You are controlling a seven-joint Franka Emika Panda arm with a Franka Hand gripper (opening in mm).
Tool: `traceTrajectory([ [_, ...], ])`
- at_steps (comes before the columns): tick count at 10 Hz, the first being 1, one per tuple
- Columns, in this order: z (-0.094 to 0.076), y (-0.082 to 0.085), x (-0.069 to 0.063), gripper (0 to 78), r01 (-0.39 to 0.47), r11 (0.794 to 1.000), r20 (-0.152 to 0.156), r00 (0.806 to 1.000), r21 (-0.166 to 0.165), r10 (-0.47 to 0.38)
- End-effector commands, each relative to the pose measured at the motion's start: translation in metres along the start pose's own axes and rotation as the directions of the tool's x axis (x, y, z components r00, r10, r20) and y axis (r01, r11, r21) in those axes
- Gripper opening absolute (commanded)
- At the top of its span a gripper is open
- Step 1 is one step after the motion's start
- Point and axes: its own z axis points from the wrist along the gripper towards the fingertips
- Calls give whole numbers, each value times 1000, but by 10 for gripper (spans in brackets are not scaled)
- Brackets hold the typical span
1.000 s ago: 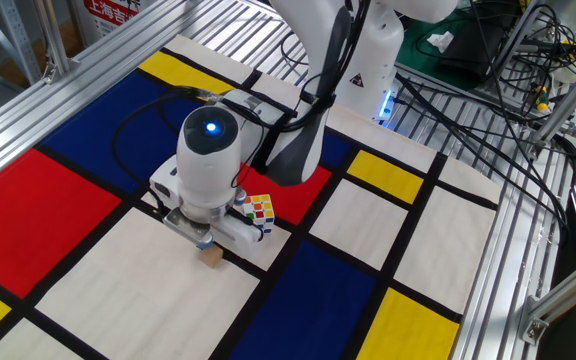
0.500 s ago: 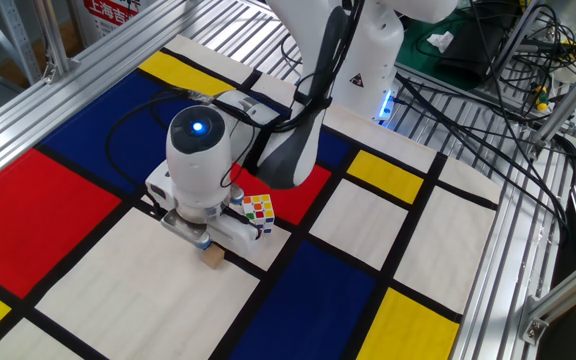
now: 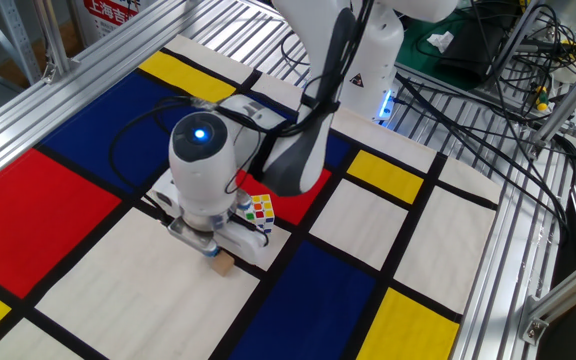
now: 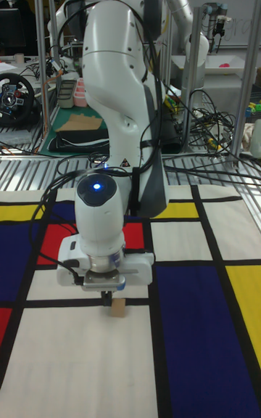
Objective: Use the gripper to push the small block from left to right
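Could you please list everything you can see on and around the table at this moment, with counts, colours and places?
Small tan wooden cube block: one, tan, on a white panel of the mat, directly under the gripper.
Multicoloured puzzle cube with white edges: one, by the red panel beside the wrist module; hidden in the tall view.
Colour-block table mat: one, red, blue, yellow and white panels with black lines, covering the table.
Aluminium frame rails: several, silver, around the table.
Black cables: many, right of and behind the table.
Steering wheel: one, dark, far left background in the tall view.
White robot arm: one, white and grey, blue light on top.
Gripper: one, white, low at the block; finger state unclear.
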Motion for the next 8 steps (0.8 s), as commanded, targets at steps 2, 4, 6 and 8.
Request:
traceTrajectory([
  [2,-6,25,-2,0,-19,1000,-1,1000,6,19],
  [4,-6,30,-3,0,-18,1000,0,1000,6,18],
  [6,-4,38,-2,0,-21,1000,5,1000,7,21],
  [8,-3,44,-2,0,-30,1000,17,999,8,30],
])
